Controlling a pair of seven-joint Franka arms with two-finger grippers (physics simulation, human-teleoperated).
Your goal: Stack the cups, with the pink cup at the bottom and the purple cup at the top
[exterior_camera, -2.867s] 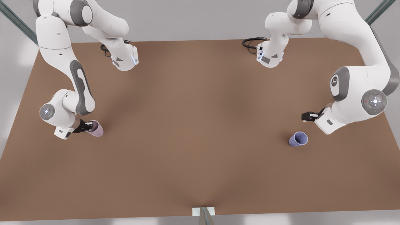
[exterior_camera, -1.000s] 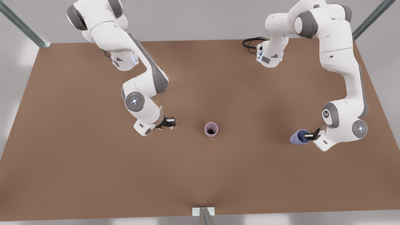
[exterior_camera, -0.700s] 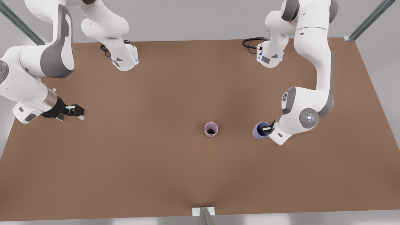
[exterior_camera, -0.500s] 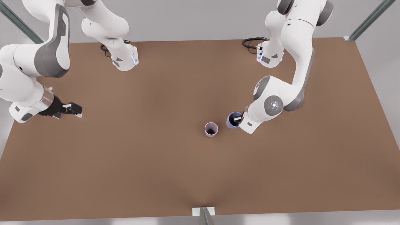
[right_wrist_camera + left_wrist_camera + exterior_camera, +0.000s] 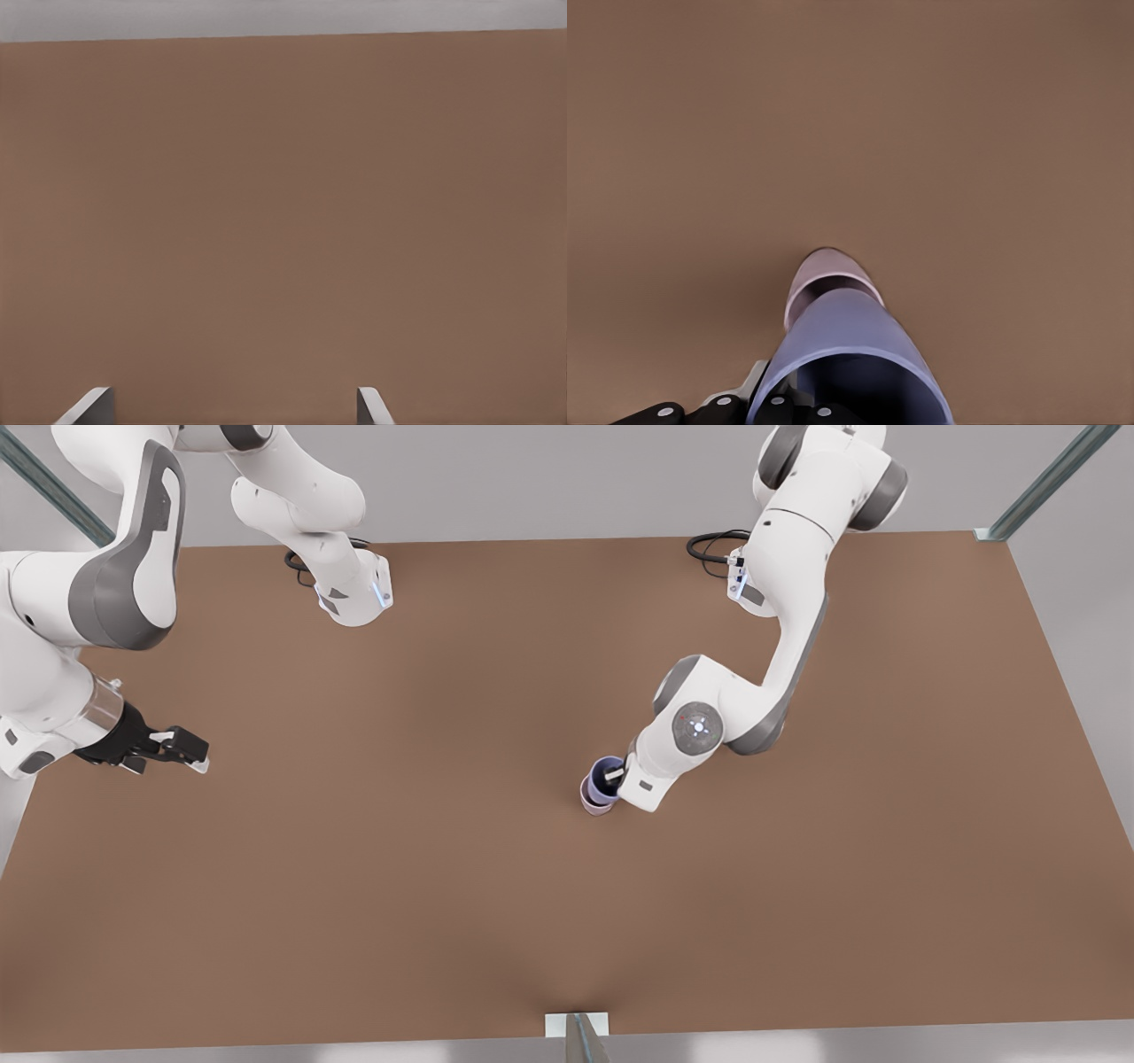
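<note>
Purple cup (image 5: 607, 767), the bluish periwinkle tapered tumbler, is what your left gripper (image 5: 617, 774) carries: its fingers are clamped on the cup's rim wall, one inside the mouth. You can see the same hold in the left wrist view, where the purple cup (image 5: 852, 356) sits right at the camera with its mouth toward it.

Directly beneath it is the pale mauve-pink tapered tumbler, the pink cup (image 5: 588, 797), upright near the middle of the brown table (image 5: 443, 868). In the front view the purple cup overlaps most of the pink one; in the left wrist view the pink cup (image 5: 824, 274) peeks out past the purple base. Whether the base has entered the pink mouth yet, you cannot tell.

That is the relation your next move turns on: the two cups' long axes look nearly lined up, so judge the offset, then lower straight down and release.

Your right gripper (image 5: 170, 748) waits far from the pink cup, at the table edge on the front view's left, fingers spread and holding nothing; the right wrist view shows its fingertips (image 5: 89, 405) apart over bare tabletop.
</note>
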